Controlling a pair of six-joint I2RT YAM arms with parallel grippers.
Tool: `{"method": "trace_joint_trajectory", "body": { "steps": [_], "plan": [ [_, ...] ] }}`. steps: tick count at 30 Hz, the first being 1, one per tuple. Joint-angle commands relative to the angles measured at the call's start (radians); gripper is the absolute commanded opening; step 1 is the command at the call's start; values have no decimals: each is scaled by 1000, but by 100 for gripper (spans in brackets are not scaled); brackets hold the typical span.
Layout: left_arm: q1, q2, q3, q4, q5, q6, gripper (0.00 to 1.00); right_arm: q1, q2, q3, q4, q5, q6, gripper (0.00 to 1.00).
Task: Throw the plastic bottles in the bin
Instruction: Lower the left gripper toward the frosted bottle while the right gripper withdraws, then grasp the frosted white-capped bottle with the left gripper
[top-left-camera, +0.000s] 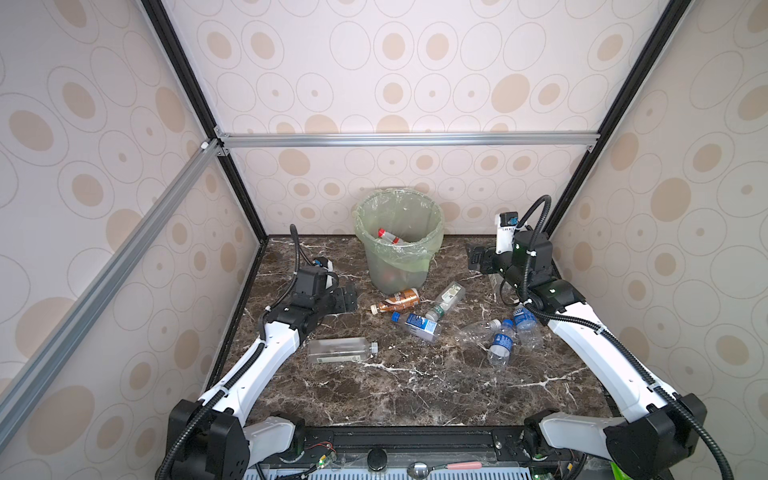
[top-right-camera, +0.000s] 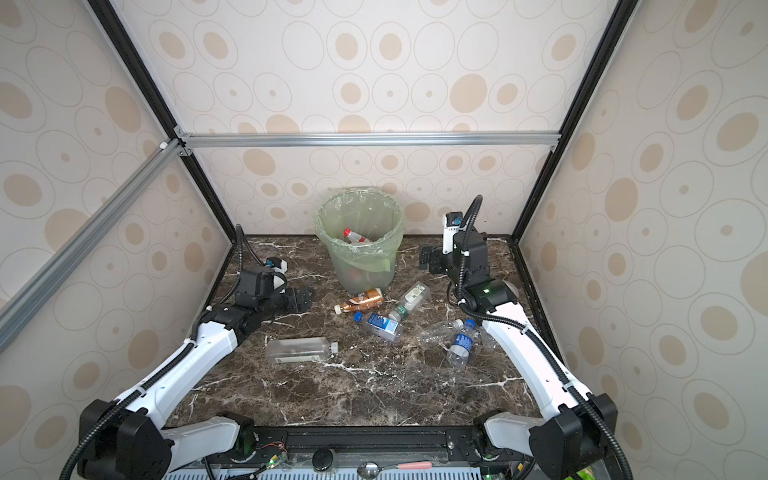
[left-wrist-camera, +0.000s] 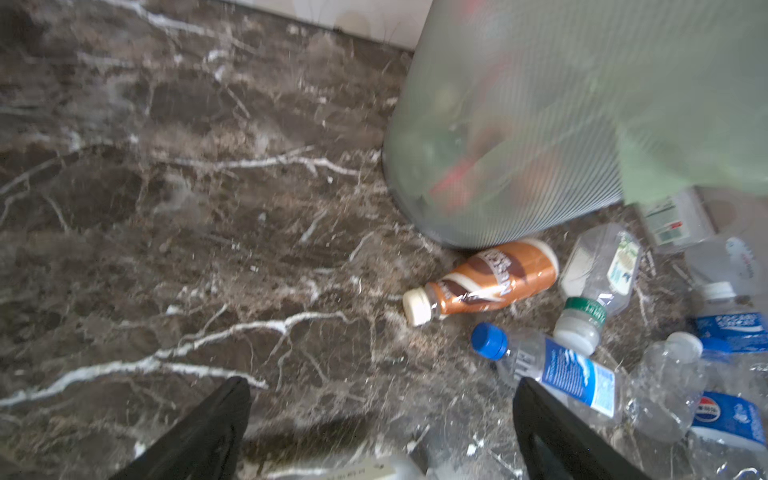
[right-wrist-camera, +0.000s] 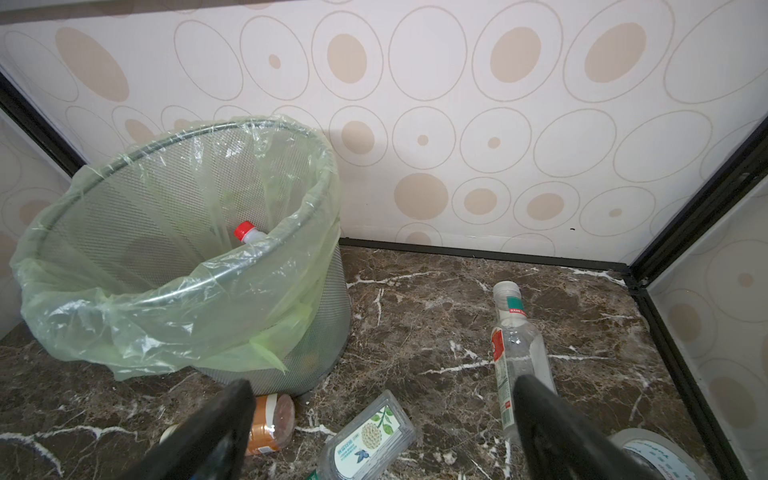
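The left gripper and the right gripper are both open and empty, so I judge a new pick is starting. The round grey mesh bin with a pale green bag stands far centre. The brown-labelled plastic bottle lies just in front of it. The left gripper should descend over the clear bottle at the front left and close.

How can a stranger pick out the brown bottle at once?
Find the green-lined bin at the back of the table. The brown bottle lies on its side at the bin's foot. The bottles beside it are clear; only it is brown, with a cream cap.
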Motion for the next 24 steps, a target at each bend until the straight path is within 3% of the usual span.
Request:
{"method": "trace_joint_trajectory", "body": {
  "steps": [1,9,12,20,24],
  "plan": [
    [6,19,48,-202,16,25,99,-3,9,-12,30,-35,22,100],
    [6,32,93,-385,27,53,99,-3,6,-53,54,-56,48,100],
    [6,32,70,-424,74,58,99,-3,4,-50,53,-61,48,100],
    [5,10,2,-467,42,49,99,-3,-4,-49,56,-70,56,100],
    [5,12,-8,-477,141,46,99,-3,2,-49,54,-74,57,100]
  ]
}}
